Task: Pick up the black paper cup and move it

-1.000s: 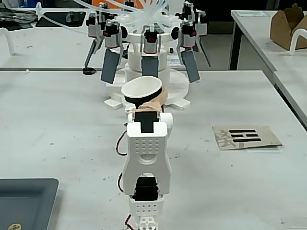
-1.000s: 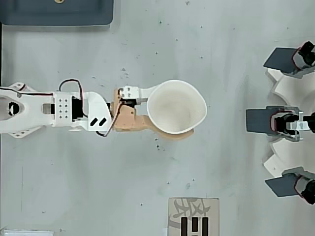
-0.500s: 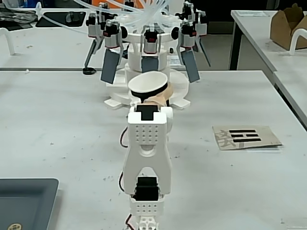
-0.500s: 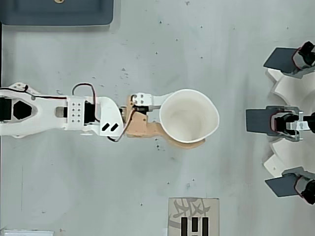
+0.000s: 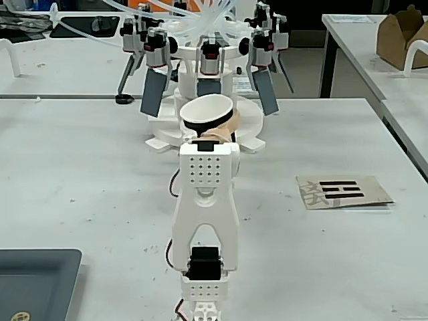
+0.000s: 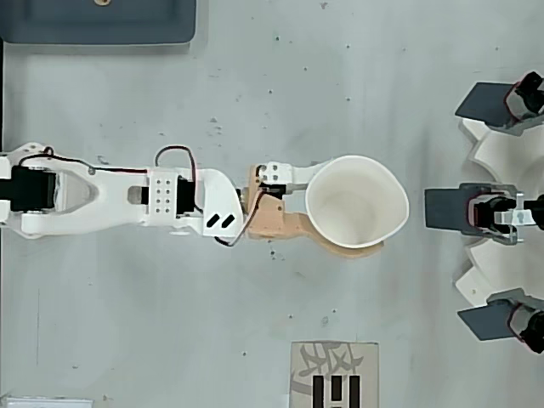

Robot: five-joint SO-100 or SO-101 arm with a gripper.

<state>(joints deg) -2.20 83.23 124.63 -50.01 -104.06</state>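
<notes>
The black paper cup (image 5: pixel 208 119) (image 6: pixel 355 202) is held off the table, mouth up, its white inside and squeezed rim showing. My gripper (image 6: pixel 353 208) is shut on the black paper cup, a white finger on one side and a tan finger (image 6: pixel 353 247) on the other. In the fixed view the white arm (image 5: pixel 204 200) hides most of the gripper and the cup's lower wall. The cup hangs just short of the white machine's grey paddles (image 6: pixel 449 208).
A white machine (image 5: pixel 207 87) with several hanging grey paddles stands at the far side of the table. A cardboard card with black bars (image 5: pixel 344 191) (image 6: pixel 333 374) lies nearby. A dark tray (image 5: pixel 33 277) (image 6: pixel 98 21) sits at a table corner.
The arm has stretched out, carrying the cup away from its base toward the white machine. The grip on the cup has stayed the same.
</notes>
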